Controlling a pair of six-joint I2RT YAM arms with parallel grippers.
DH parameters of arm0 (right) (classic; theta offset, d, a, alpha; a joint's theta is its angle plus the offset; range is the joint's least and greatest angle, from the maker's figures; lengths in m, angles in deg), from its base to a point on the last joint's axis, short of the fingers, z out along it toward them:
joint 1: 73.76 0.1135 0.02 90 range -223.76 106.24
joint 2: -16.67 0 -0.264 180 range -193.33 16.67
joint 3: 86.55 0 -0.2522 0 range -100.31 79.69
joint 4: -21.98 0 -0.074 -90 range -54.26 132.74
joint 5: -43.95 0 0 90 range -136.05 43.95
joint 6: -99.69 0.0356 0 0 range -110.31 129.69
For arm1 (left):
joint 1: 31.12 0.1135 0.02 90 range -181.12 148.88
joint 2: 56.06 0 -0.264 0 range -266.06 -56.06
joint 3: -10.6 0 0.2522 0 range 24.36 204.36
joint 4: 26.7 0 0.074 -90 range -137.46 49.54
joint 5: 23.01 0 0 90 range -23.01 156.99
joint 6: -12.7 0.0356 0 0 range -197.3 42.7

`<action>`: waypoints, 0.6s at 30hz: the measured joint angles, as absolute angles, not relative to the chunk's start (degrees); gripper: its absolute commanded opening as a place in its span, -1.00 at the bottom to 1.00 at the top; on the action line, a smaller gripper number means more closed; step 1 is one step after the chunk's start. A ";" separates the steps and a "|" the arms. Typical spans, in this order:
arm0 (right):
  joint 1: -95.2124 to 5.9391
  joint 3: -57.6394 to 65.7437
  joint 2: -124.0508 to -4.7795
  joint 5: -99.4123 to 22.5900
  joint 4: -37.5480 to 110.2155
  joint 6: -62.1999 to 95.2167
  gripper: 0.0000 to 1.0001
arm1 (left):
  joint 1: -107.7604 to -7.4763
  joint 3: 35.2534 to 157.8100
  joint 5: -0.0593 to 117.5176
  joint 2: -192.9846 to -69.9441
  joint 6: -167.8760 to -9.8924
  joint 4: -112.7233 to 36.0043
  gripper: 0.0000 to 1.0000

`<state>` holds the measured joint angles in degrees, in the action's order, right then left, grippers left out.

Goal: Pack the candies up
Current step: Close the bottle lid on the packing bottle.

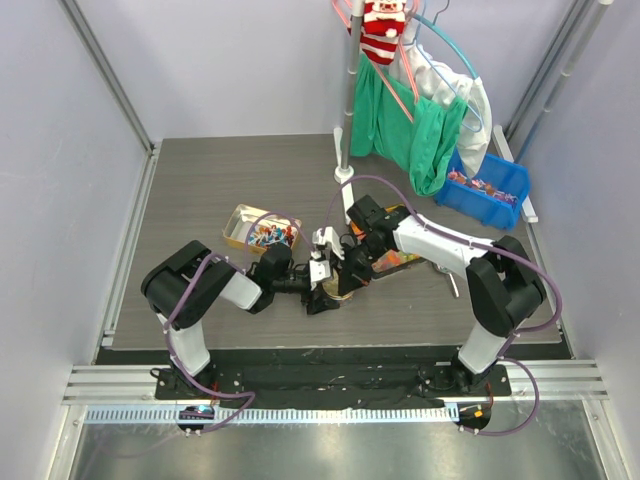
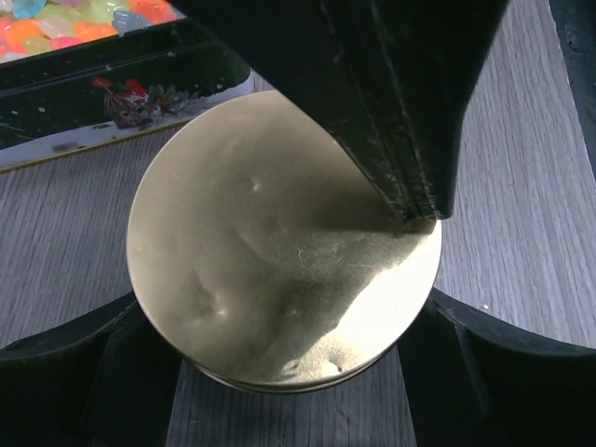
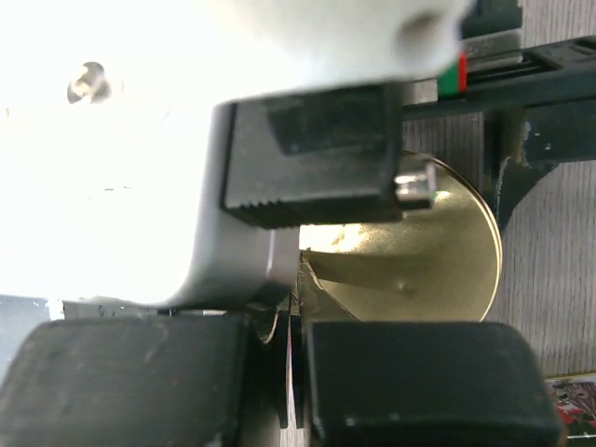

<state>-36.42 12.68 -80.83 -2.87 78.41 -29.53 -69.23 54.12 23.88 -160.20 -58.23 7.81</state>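
Observation:
A jar with a round gold lid stands on the table in front of both arms; it also shows in the top view [image 1: 338,293] and in the right wrist view [image 3: 438,251]. My left gripper [image 1: 322,284] has one finger on each side of it, against its body [image 2: 279,335]. My right gripper [image 1: 346,276] is shut, and its fingertips [image 2: 419,200] rest on the jar's top; the right wrist view shows the same [image 3: 296,307]. Wrapped red, blue and white candies [image 1: 268,236] fill an open rectangular tin [image 1: 238,222] at the back left. More candies lie in a blue bin [image 1: 490,186].
A tray of orange, yellow and green jelly pieces [image 1: 402,256] sits just behind the right gripper and shows in the left wrist view [image 2: 74,19]. A stand with green cloth and hangers [image 1: 410,110] rises at the back. The table edge is close to the arms' bases.

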 measured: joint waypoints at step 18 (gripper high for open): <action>-35.61 15.50 -72.76 -6.33 74.13 -25.27 -0.98 | -69.14 54.43 23.94 -160.22 -58.34 7.39 0.01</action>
<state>-35.61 15.50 -72.76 -6.33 74.13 -25.27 -69.14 54.43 23.94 -160.22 -58.34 7.39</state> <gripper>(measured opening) 0.017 0.826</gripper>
